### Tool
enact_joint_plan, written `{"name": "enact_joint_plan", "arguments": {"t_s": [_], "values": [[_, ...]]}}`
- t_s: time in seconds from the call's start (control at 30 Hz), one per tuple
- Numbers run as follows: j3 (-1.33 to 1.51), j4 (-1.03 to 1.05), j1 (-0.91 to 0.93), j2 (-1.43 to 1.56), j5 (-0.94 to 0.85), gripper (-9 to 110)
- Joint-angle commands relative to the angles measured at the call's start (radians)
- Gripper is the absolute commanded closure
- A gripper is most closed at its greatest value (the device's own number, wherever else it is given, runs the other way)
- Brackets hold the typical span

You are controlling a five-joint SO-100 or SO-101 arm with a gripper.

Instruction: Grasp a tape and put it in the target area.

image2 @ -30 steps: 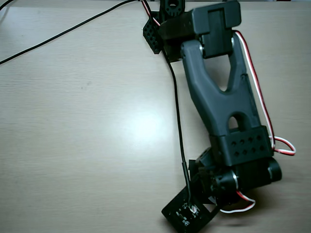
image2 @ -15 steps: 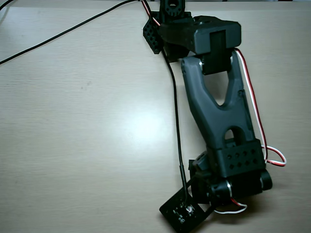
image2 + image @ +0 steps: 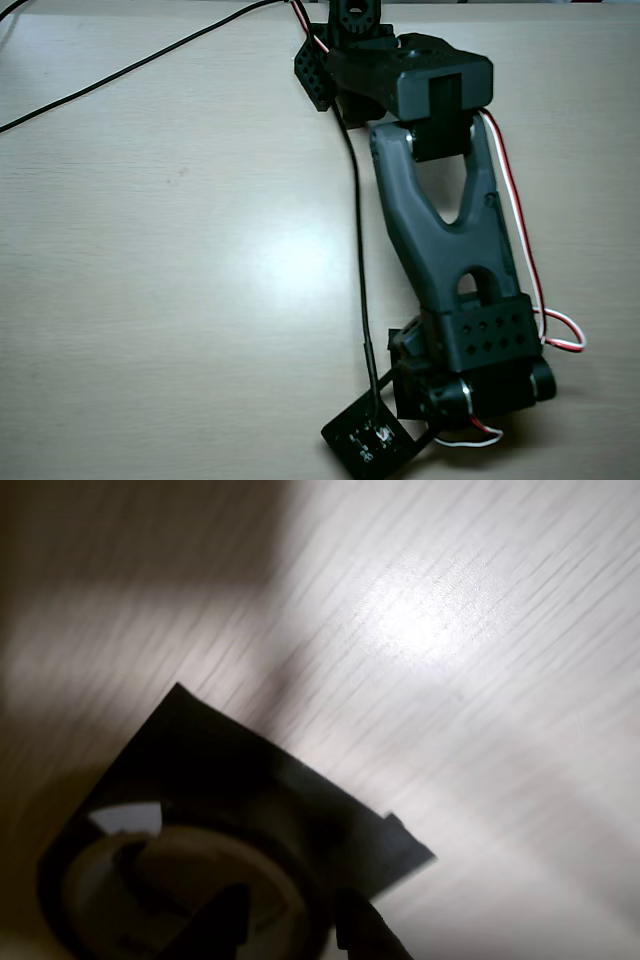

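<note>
Gripper (image 3: 295, 925) seen at wrist view's bottom edge, fingers parted astride tape's (image 3: 95, 875) rim | tape at lower left, lying over target area (image 3: 290, 790) | overhead view: arm (image 3: 440, 230) shown reaching to lower right; tape and target hidden beneath it | table (image 3: 160, 260) pale wood

One tape (image 3: 180, 890), one target area (image 3: 330, 810), one arm (image 3: 440, 230), one table (image 3: 180, 250)
</note>
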Motion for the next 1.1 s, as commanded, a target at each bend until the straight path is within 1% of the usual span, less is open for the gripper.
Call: {"name": "enact_joint_plan", "arguments": {"t_s": [0.0, 0.1, 0.27, 0.47, 0.6, 0.7, 0.87, 1.07], "values": [[-0.067, 0.046, 0.008, 0.051, 0.012, 91], [-0.100, 0.094, 0.015, 0.121, 0.006, 91], [-0.282, 0.259, 0.078, 0.196, 0.028, 90], [-0.230, 0.262, 0.241, 0.405, 0.041, 90], [-0.233, 0.262, 0.383, 0.471, 0.064, 90], [-0.195, 0.262, 0.466, 0.512, 0.048, 90], [-0.101, 0.245, 0.541, 0.565, 0.021, 90], [-0.094, 0.229, 0.615, 0.569, 0.025, 90]]}}
